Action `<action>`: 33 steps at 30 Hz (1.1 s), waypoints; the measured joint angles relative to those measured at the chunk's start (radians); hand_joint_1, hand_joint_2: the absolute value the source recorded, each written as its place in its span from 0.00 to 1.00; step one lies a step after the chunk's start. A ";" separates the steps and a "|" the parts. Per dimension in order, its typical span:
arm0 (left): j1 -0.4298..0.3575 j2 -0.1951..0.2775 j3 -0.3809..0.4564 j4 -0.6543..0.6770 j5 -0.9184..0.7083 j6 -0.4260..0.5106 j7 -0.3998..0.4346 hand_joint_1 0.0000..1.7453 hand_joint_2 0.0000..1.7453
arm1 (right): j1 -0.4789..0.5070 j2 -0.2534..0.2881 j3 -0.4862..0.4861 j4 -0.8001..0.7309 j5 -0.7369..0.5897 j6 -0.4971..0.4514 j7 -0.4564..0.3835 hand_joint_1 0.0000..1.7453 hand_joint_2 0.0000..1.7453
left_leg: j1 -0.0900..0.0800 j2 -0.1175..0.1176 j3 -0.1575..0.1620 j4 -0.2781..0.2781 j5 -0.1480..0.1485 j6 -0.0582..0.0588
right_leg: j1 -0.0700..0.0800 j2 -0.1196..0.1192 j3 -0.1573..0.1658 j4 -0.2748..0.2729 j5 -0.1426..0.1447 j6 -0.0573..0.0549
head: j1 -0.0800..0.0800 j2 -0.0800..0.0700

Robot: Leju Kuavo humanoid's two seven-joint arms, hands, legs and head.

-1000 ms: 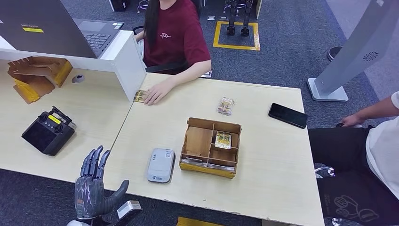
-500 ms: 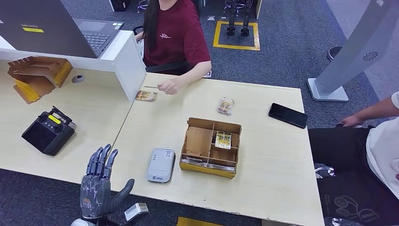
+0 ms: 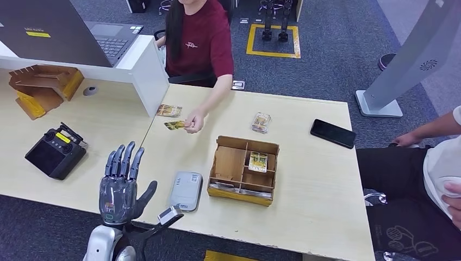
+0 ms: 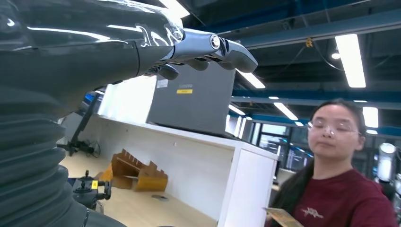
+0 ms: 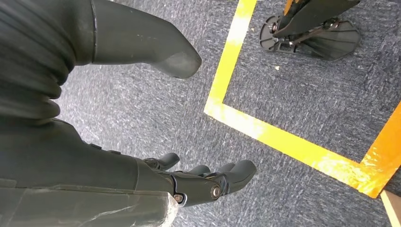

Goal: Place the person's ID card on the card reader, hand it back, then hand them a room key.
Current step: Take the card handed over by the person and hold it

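Person's hand [image 3: 194, 123] extending ID card [image 3: 175, 125] over counter [image 3: 304, 179] toward robot. Left hand [image 3: 119, 185] hovering near card reader [image 3: 185, 190], fingers spread, empty, positioned for receiving. Right hand [image 5: 198, 182] hanging over floor, fingers loosely apart, empty.

A black handheld controller [image 3: 55, 152] lies on the table [image 3: 310, 179] left of the raised hand. A wooden rack [image 3: 43, 87] sits beyond it, beside a white partition [image 3: 148, 70] carrying a laptop [image 3: 81, 32]. A black phone [image 3: 332, 133] lies far right. A grey kiosk stand [image 3: 402, 65] stands on the carpet.
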 joint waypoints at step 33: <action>-0.110 -0.071 0.026 0.015 -0.064 -0.104 0.058 0.55 1.00 | -0.006 0.000 0.003 -0.010 0.056 -0.001 0.014 0.00 1.00 | 0.000 0.000 0.000 0.000 0.000 0.000 | 0.000 0.000 0.000 0.000 0.000 0.000 | 0.000 0.000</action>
